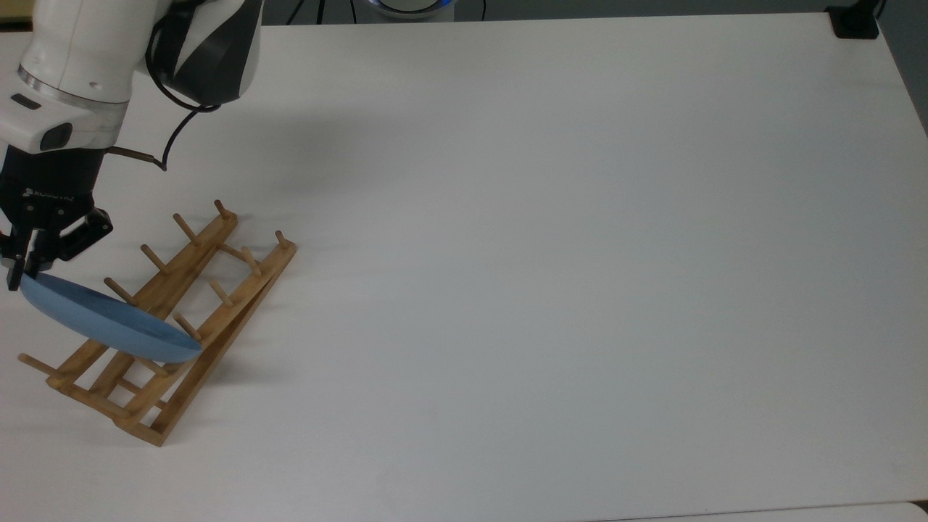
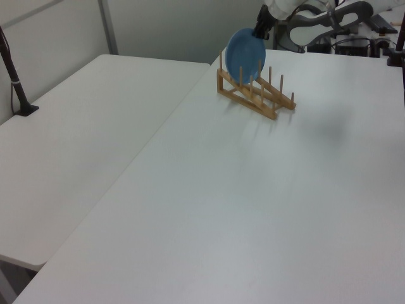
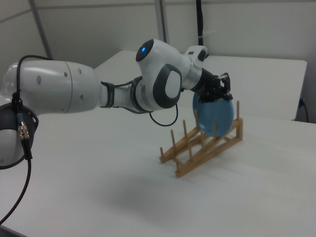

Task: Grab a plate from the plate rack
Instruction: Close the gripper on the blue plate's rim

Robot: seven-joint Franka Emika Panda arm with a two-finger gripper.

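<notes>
The light-blue plate (image 1: 101, 319) stands tilted between the pegs at the near-left end of the wooden plate rack (image 1: 205, 241) in the top view. My gripper (image 1: 18, 272) comes down on the plate's upper rim and is shut on it. In the left view the plate (image 2: 245, 54) stands upright in the rack (image 2: 256, 98), with the gripper (image 2: 259, 35) at its top edge. In the right view the gripper (image 3: 222, 96) pinches the top of the plate (image 3: 213, 116) above the rack (image 3: 207, 148).
The white table (image 1: 551, 239) spreads wide to the top view's right of the rack. A black mount (image 1: 855, 22) sits at the far right corner. A second white table (image 2: 76, 126) adjoins on the left view's left, with a black pole (image 2: 16, 82) on it.
</notes>
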